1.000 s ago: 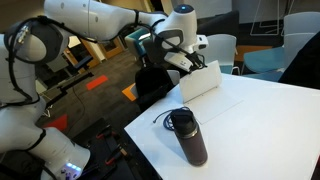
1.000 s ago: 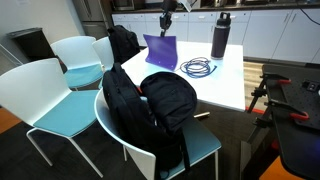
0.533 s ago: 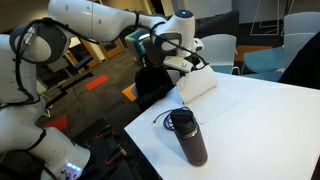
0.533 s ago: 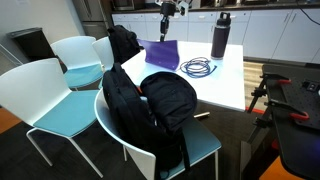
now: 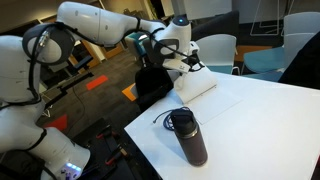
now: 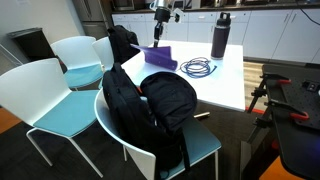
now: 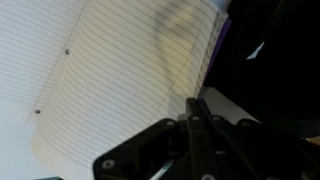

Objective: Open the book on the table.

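White lined pages of the book (image 7: 120, 70) show upper left in the wrist view; we judge only laying it flat remains. The claw (image 7: 190, 122) looks pinched narrow.

- Bottle (image 5: 191, 137): dark, cylindrical, upright. I log it at 5 o'clock in an exterior view.
- Cable (image 6: 199, 68): dark, coiled, at the bottle's 7 o'clock.
- Backpack (image 6: 152, 112): black, on a chair seat, 6 o'clock.
- Chairs (image 6: 35, 85): white, teal seats, 9 o'clock.
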Robot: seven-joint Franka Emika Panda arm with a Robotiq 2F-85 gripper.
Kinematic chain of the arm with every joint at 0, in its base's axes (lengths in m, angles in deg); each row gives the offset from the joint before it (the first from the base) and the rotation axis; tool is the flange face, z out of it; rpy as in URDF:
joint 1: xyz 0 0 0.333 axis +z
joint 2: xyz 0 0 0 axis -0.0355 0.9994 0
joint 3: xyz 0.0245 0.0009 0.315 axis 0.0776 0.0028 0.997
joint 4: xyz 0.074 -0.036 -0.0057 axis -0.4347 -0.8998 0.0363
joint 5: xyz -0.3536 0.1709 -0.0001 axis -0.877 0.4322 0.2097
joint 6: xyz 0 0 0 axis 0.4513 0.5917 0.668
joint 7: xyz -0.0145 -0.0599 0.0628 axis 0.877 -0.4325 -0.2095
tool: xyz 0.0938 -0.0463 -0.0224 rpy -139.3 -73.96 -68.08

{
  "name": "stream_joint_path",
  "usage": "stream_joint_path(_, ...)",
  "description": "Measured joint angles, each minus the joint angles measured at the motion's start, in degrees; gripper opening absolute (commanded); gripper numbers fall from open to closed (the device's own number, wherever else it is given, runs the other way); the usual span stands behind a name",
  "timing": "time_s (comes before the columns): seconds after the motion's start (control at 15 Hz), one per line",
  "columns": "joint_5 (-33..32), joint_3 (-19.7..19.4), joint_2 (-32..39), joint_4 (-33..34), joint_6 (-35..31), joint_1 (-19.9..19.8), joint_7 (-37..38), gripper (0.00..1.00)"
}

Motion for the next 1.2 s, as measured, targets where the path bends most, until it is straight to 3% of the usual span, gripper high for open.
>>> stream_joint_path(0.2, 0.34, 0.23, 1.9, 0.29, -4.09, 1.92, 0.84, 0.0)
stream_joint_path(0.27, 0.32, 0.24, 2.75, 0.53, -5.21, 2.59, 1.41, 0.27)
stream_joint_path(0.47, 0.04, 0.25, 5.4, 1.48, -7.91, 4.2, 3.16, 0.41)
stream_joint_path(0.87, -2.01, -0.31, 6.29, 1.7, -15.06, 5.04, 10.81, 0.87)
stream_joint_path(1.0, -4.37, -1.72, 4.54, 0.69, -15.24, 5.07, 15.23, 1.0)
stream_joint_path(1.2, -8.91, -4.75, -1.13, -3.99, -15.23, 5.27, 22.06, 1.0)
